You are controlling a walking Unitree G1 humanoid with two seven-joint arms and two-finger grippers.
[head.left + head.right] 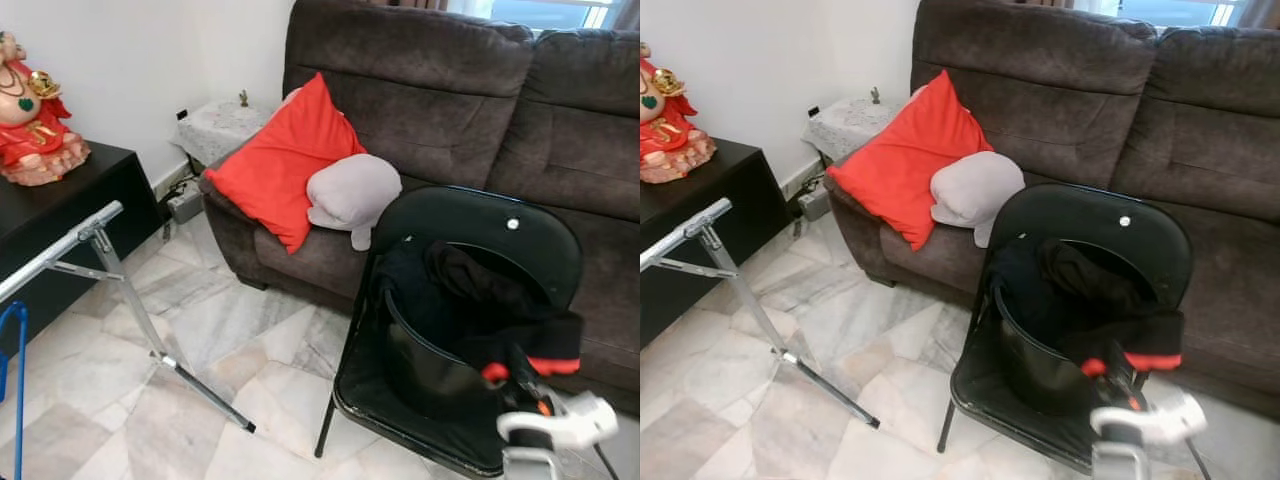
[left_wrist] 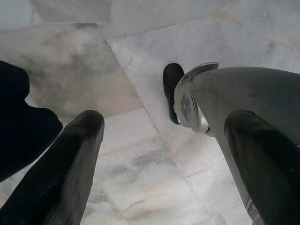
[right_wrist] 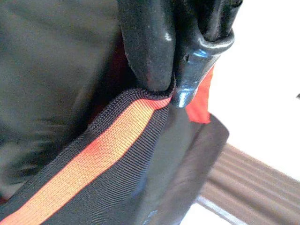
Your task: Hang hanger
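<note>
Black fabric with an orange-red band (image 3: 112, 140) is pinched between the right gripper's (image 3: 171, 86) closed fingers, lifted from the black bucket (image 1: 430, 370) on the folding chair (image 1: 500, 235), which holds more dark clothing. A blue hanger is partly visible at the far left; hanging seems barely begun. A drying rack (image 1: 90, 250) stands well apart. The left gripper (image 2: 164, 154) hangs spread over marble floor (image 2: 140, 154).

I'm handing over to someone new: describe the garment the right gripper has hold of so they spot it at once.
Find the brown sofa, then the black folding chair in front of it, with a black bucket on its seat. The black garment is draped over that bucket, and its orange-red striped cuff, pinched by the right gripper, sets it apart.
</note>
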